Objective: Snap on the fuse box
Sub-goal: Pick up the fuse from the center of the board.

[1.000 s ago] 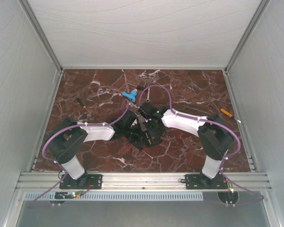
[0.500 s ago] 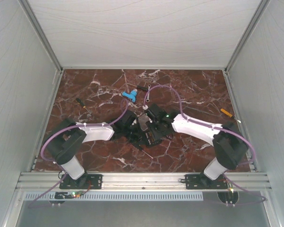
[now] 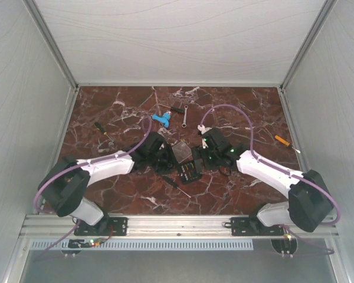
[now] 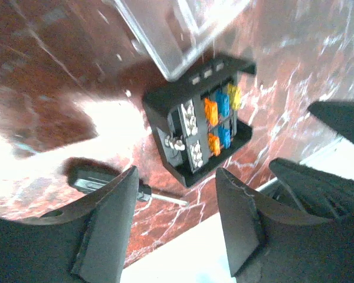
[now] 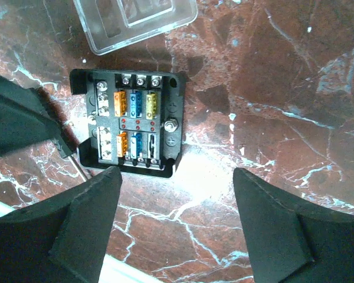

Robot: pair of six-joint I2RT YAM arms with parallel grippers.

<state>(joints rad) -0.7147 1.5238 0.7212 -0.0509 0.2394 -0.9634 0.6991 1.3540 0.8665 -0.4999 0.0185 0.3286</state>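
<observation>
The small flat black square plastic fuse box (image 5: 130, 121) lay open-faced on the red-brown marble tabletop (image 5: 271, 88), its orange, blue and yellow fuses showing, so the snapping-on had not yet been done. Its clear square plastic lid (image 5: 135, 20) rested just beyond the box's far edge, further out from the fingertips; whether the two touched could not be told. The right gripper (image 5: 178, 177) hovered with its fingers spread wide and nothing between them, the box sitting just past the tips and nearer the finger on the left of that view. The left gripper (image 4: 177, 183) was likewise parted and empty, the box lying beyond its tips in the gap, and a thin black-handled metal screwdriver (image 4: 100, 180) lay just off one fingertip. The step in hand looked like the drawing of both opening grippers up and away from the box. The next move probably called for one pair of fingers to close on the lid's edges, square it over the box and press down, while the other pair steadied the box.
</observation>
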